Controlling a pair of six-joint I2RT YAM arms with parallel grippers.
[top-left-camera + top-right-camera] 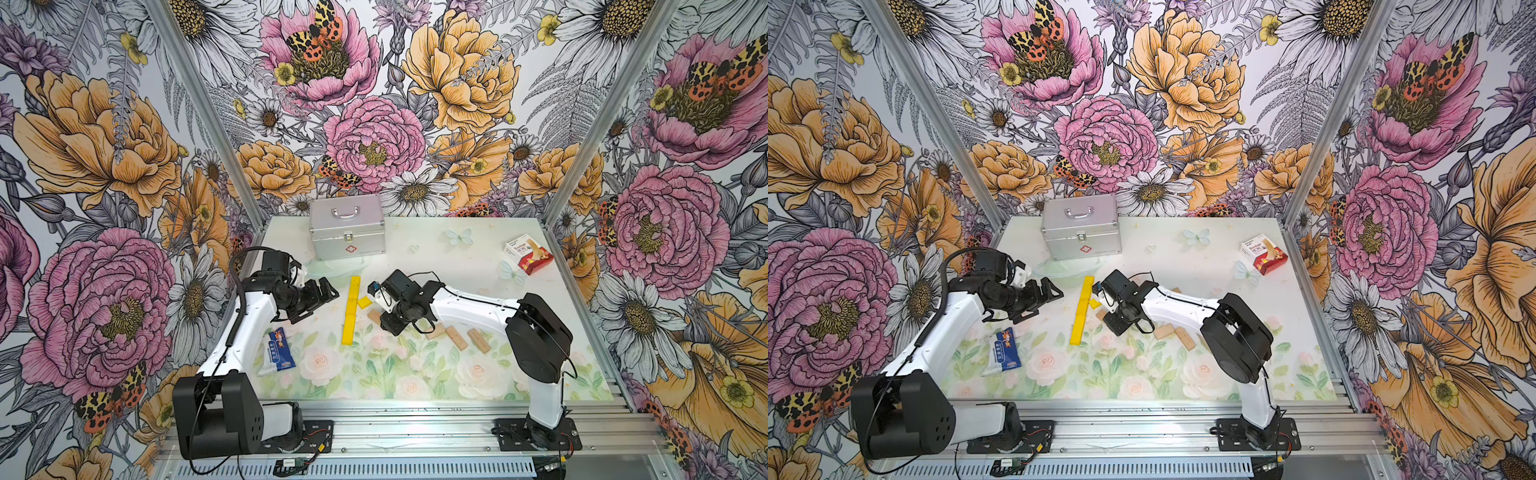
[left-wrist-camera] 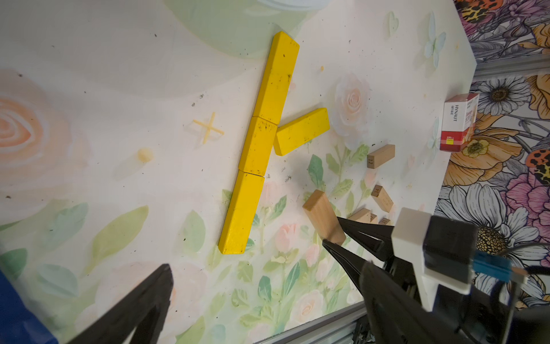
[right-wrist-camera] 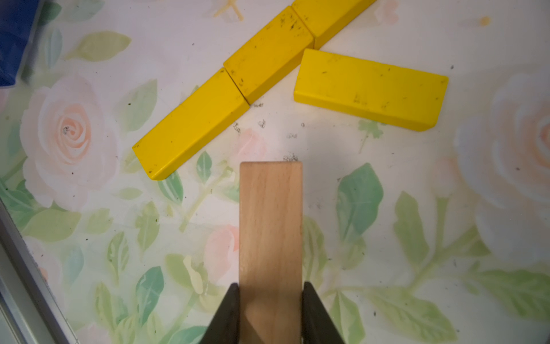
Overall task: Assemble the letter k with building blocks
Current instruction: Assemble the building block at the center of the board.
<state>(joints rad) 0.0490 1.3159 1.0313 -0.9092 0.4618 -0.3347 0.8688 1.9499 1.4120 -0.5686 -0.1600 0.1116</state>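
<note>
Clamping a pale wood block [image 3: 270,214] in right gripper [image 3: 270,286], long axis aiming at the yellow stem [image 3: 268,59] in the table [image 1: 457,257] middle, tip just short; holding left gripper [image 1: 318,303] wide apart opposite.

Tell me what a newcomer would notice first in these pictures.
The loud floral walls around the table, first. Then the bright yellow blocks mid-table, a straight stem with one slanted arm beside it, and the right hand shut on a pale wood block just next to them.
</note>
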